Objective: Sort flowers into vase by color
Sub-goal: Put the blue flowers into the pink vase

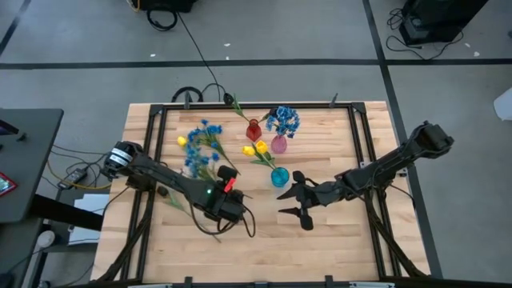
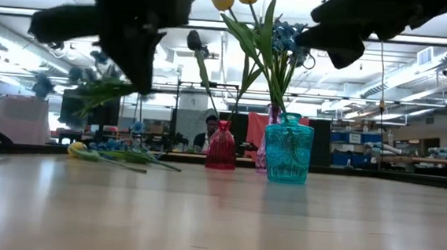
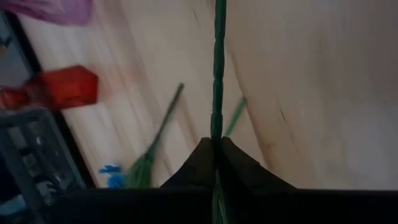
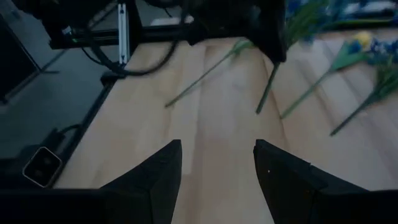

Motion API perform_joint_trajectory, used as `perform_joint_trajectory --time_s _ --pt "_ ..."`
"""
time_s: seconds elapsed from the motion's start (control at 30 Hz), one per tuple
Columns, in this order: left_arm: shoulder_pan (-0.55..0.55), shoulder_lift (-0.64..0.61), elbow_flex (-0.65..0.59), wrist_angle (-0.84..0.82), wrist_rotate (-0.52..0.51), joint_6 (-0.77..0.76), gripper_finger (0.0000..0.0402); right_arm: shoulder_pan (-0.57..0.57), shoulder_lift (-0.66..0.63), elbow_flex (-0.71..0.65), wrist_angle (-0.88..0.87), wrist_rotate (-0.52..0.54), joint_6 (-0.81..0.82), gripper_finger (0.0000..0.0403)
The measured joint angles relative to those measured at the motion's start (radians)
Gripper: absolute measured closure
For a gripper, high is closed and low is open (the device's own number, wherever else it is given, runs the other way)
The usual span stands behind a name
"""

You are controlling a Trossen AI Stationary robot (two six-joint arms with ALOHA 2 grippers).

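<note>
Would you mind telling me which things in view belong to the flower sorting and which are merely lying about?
Part of the job:
- green stem in the shut left gripper
- loose flowers
- teal vase, red vase, pink vase
- right gripper, open, empty

Lying about:
- black cable on the floor
- person beyond the table

Both arms are dark, near-black, built of chunky jointed links. The left arm (image 1: pixel 172 182) has a round silvery joint at its base in the frame's left middle, a small green light and a red patch near the wrist. The right arm (image 1: pixel 384 166) is plain black throughout, ending in two broad tapering fingers (image 4: pixel 152 177).
</note>
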Motion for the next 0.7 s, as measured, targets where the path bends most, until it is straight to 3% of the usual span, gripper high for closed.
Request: perform_joint_trajectory --time_s 0.3,0.47,0.7 --pt "-0.041 0.000 0.035 0.080 -0.010 0.019 0.0387 0.004 0.147 0.007 0.179 0.021 0.145 0.0193" --pt "-0.063 0.000 0.035 0.118 -0.011 -0.001 0.0387 0.054 0.245 0.044 0.268 0.221 -0.048 0.0197" --pt "-0.076 0.000 0.035 0.119 -0.024 -0.026 0.0387 0.090 0.373 0.118 0.393 0.323 -0.236 0.0217"
